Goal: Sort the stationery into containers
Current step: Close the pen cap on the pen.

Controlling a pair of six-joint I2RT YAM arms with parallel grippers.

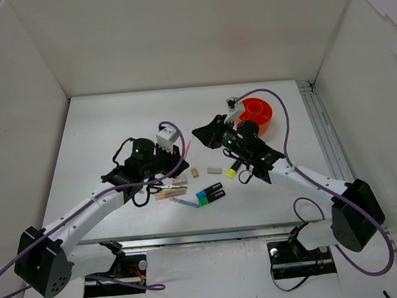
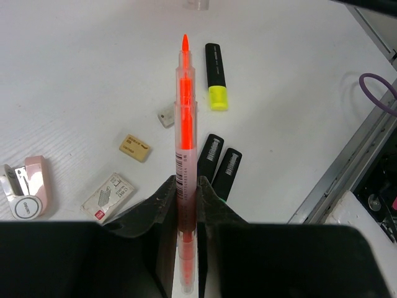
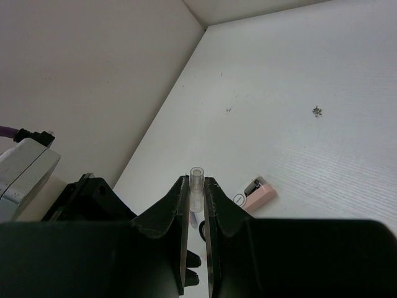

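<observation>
Orange pen (image 2: 184, 105) sits clamped in left tool (image 2: 186, 181), tip jutting forward; right tool (image 3: 197, 181) pinches clear tube (image 3: 197, 173).

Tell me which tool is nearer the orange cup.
Right. In the top view the right tool, gripping a clear cap, is just left of the cup; the left tool, gripping a pen, is farther left.

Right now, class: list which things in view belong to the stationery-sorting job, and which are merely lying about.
Job:
orange pen, in the left fingers
clear cap, in the right fingers
yellow highlighter
beige eraser
orange cup

Lying about:
purple cable
small dark speck
</observation>
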